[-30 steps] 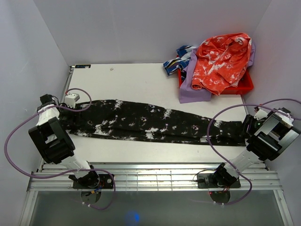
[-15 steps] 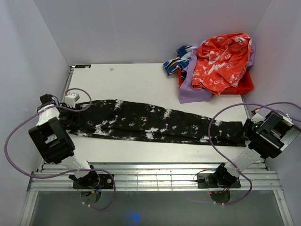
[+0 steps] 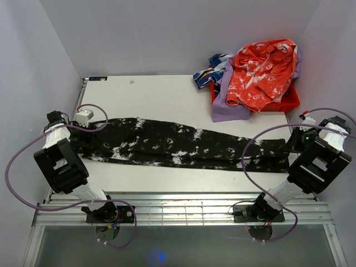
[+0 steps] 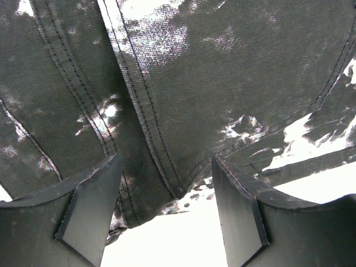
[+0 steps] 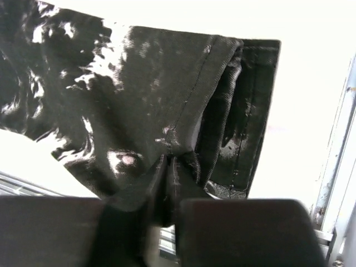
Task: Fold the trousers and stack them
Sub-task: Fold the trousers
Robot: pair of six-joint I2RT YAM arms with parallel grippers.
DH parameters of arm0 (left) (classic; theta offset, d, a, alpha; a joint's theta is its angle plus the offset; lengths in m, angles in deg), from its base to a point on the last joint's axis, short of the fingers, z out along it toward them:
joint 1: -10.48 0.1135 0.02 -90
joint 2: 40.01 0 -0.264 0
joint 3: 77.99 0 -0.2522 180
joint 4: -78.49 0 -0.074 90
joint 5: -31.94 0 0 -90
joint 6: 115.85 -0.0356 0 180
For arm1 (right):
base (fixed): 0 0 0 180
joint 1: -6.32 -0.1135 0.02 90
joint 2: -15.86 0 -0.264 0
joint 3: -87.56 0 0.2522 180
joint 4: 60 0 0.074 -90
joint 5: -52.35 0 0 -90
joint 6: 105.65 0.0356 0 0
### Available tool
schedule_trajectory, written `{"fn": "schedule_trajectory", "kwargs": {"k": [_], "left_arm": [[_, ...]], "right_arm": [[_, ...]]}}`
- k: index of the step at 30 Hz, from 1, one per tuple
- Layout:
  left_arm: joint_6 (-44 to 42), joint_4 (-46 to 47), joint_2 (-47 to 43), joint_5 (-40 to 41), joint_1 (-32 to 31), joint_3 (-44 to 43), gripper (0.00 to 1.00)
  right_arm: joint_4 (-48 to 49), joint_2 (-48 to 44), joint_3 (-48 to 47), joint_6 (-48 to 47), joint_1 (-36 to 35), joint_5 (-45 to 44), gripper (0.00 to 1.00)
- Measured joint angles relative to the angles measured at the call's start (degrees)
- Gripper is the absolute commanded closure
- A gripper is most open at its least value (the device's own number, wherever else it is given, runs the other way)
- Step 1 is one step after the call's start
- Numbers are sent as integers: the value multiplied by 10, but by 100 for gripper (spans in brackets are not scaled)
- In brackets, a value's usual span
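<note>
The black trousers (image 3: 178, 146) with white blotches lie stretched out left to right across the table. My left gripper (image 3: 89, 129) hovers over their left end. In the left wrist view it (image 4: 167, 222) is open, with the seamed fabric (image 4: 183, 83) and its edge between and beyond the two fingers, which hold nothing. My right gripper (image 3: 293, 146) is at the right end of the trousers. Seen from the right wrist, the jaws (image 5: 169, 164) are shut on a pinched fold of the trousers (image 5: 139, 94) near the hem.
A red bin (image 3: 289, 103) at the back right holds an orange-red speckled garment (image 3: 258, 69), with a lilac cloth (image 3: 225, 105) and a blue-white patterned cloth (image 3: 208, 72) hanging out. White walls close three sides. The table's metal edge (image 5: 334, 183) runs close by the right gripper.
My right gripper has closed on the right end of the trousers, and the right arm has swung a little toward the back. The left arm has stayed still.
</note>
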Motion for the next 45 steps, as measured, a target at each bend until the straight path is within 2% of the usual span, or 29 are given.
{"fn": "schedule_trajectory", "kwargs": {"k": [1, 3, 4, 5, 7, 8, 13, 23, 28, 35, 37, 43, 45], "left_arm": [[0, 0, 0, 0, 0, 0, 24], [0, 0, 0, 2, 0, 0, 24], [-1, 0, 0, 3, 0, 0, 24], [-1, 0, 0, 4, 0, 0, 24], [-2, 0, 0, 5, 0, 0, 24], [-2, 0, 0, 5, 0, 0, 24], [-1, 0, 0, 6, 0, 0, 24], [2, 0, 6, 7, 0, 0, 24], [3, 0, 7, 7, 0, 0, 24], [3, 0, 7, 8, 0, 0, 24], [4, 2, 7, 9, 0, 0, 24], [0, 4, 5, 3, 0, 2, 27], [-25, 2, -8, -15, 2, 10, 28]], "right_arm": [[0, -4, -1, -7, -5, -1, 63], [-5, -6, 2, -24, -14, -7, 55], [-5, -6, 7, -34, -16, -11, 42], [-5, -7, 16, -41, -17, -19, 36], [-7, -10, 36, -52, -17, -36, 31], [-7, -11, 42, -55, -17, -44, 32], [22, -12, 46, -34, -17, -71, 46], [115, 38, 47, 24, -19, -89, 50], [145, 50, 54, 28, -29, -97, 58], [152, 68, 56, 25, -38, -97, 78], [146, 68, 54, 24, -38, -93, 92], [97, 67, 14, 25, -40, -81, 92], [76, 60, -3, 23, -40, -77, 92]]}}
